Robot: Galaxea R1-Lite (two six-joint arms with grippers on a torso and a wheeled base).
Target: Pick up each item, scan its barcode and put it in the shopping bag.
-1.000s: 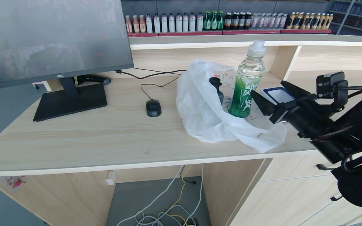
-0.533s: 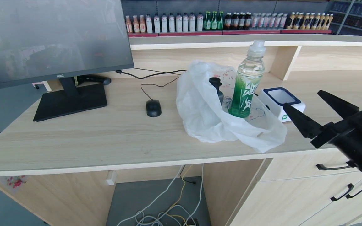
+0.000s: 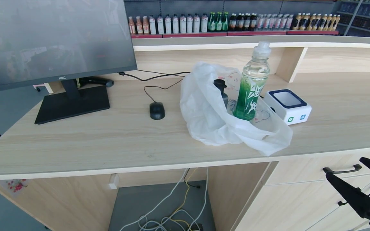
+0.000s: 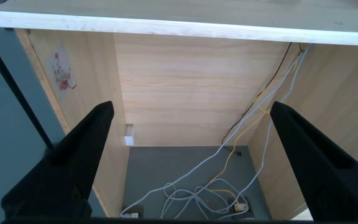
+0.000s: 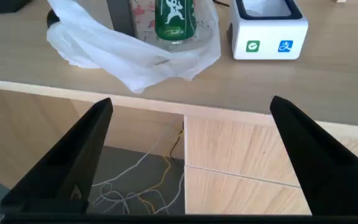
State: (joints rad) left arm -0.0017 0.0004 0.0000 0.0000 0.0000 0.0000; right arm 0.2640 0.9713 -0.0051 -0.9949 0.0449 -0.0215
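Counter (image 3: 108, 138), light wood, seen from the head view; white shopping bag (image 3: 210, 122) lies crumpled on it, right of centre, mouth open toward the robot's right.

Green bottle (image 3: 251, 93) stands upright in the mouth of the shopping bag, on the bag's plastic; clear cap, green label; nothing grips it. Dark bottle (image 3: 222, 91) upright just beside it on the left, deeper in the bag, partly hidden by the white plastic; 2 bottles in the bag in all.

Scanner (image 3: 287, 106), a white box with a dark-rimmed window on top, sits on the counter just beside the bag's right edge; whether plastic and box touch, cannot tell.

Right gripper (image 3: 345, 167) at the robot's right, a little higher than the counter top, in front of the drawers and their black handles (image 3: 352, 166); its 2 dark fingers spread wide, nothing between them; well apart from bag and bottles. In its wrist view the bag, the green bottle's base and the scanner lie beyond the fingers, above the counter edge.

Left gripper (image 4: 191, 106) in front of the counter, at about the height of its top; 2 fingers spread wide, holding nothing; past them the recess under the counter, loose cables (image 4: 197, 186) on a grey floor, a flower sticker (image 4: 61, 68) on the side panel.

Also on the counter: screen (image 3: 53, 38) on a black stand at far left; black mouse (image 3: 156, 110) between stand and bag, corded. Behind, a shelf (image 3: 233, 32) with 1 row of bottled drinks.
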